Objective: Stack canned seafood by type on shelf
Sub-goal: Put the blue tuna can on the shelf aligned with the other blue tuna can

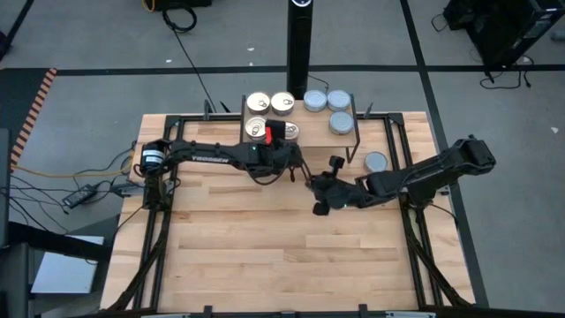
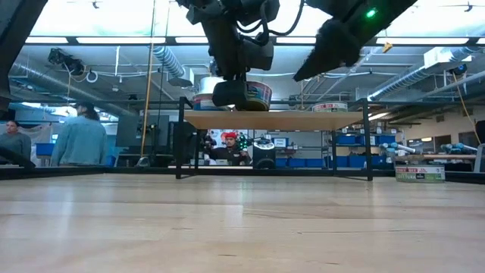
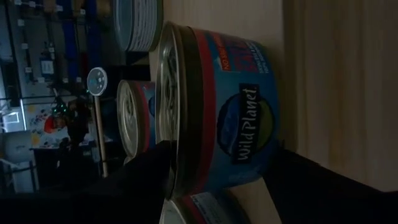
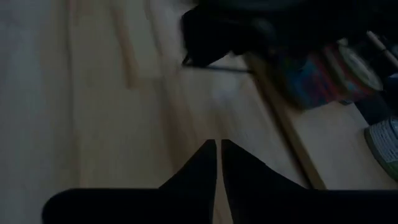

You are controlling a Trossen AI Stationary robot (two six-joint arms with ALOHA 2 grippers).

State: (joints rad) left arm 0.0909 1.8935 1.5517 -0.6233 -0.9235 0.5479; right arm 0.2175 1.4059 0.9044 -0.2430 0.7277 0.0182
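The shelf [image 1: 309, 146] stands at the table's far middle. On its left part are gold-lidded tins [image 1: 258, 103], on its right part blue-grey-lidded tins [image 1: 339, 98]. One blue-grey tin [image 1: 375, 162] sits on the tabletop just right of the shelf. My left gripper [image 1: 281, 134] reaches over the shelf. Its fingers stand wide apart at either end of a blue-and-red-labelled gold-lidded tin [image 3: 224, 112], which stands upright with its base on the shelf board [image 3: 336, 74]. My right gripper [image 1: 314, 196] hangs shut above the table, near the shelf's front edge [image 4: 292, 143], and holds nothing. My left gripper has one finger [image 3: 143, 180] in front of the tin's lid rim [image 3: 166, 137] and the other finger [image 3: 323, 186] by its base [image 3: 273, 149]. I cannot tell whether either finger touches the tin. The tin stands upright on the shelf.
A black post [image 1: 300, 44] rises behind the shelf. Black frame rails [image 1: 163, 221] run along the table's sides. The near half of the tabletop [image 1: 282, 265] is bare wood. People [image 2: 76, 140] are in the room beyond the table.
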